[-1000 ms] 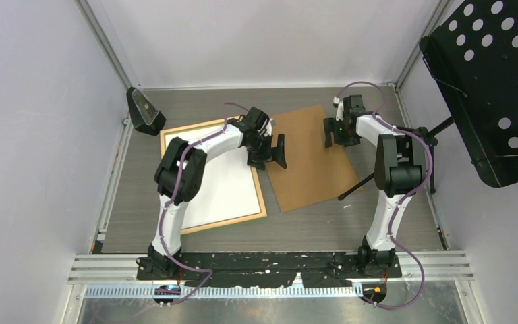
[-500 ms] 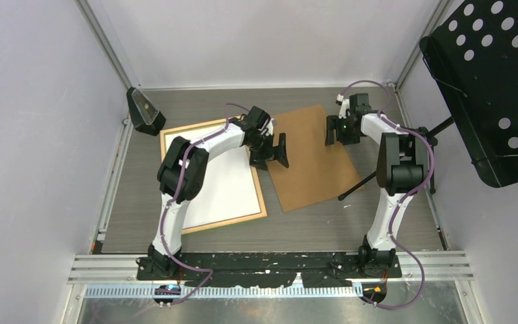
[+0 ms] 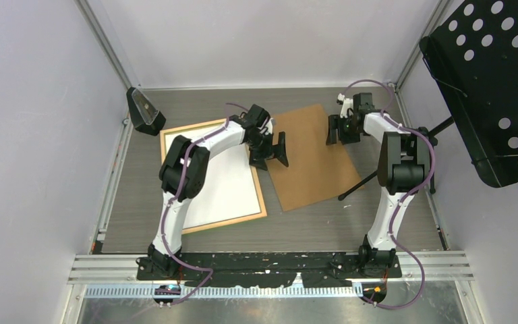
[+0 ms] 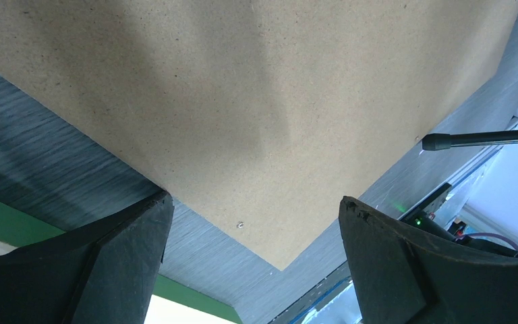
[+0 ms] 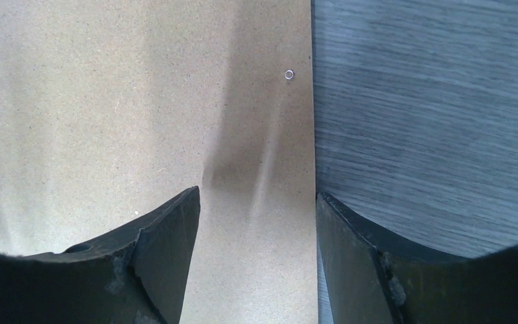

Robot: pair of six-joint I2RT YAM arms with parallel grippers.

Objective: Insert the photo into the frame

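The frame (image 3: pixel 262 196) lies flat on the left of the table, light wood side up. A green strip of the frame (image 4: pixel 13 217) shows in the left wrist view. A white sheet (image 3: pixel 226 185) fills its opening. No printed picture shows, so I cannot tell whether that sheet is the photo. A brown hardboard sheet (image 3: pixel 310 162) lies to the right of the frame. My left gripper (image 3: pixel 270 151) hangs open over the board's left edge (image 4: pixel 256 101), holding nothing. My right gripper (image 3: pixel 341 128) is open above the board's far right edge (image 5: pixel 141 101), one finger (image 5: pixel 357 263) past that edge.
A black perforated stand (image 3: pixel 492 88) stands at the right, and its thin leg (image 3: pixel 357 185) reaches onto the table beside the board. A dark wedge-shaped object (image 3: pixel 145 111) sits at the far left corner. Grey walls close in the table on three sides.
My right gripper has shifted slightly towards the far right, over the board's edge, and its jaws have narrowed. The left arm, the frame and the board have stayed put.
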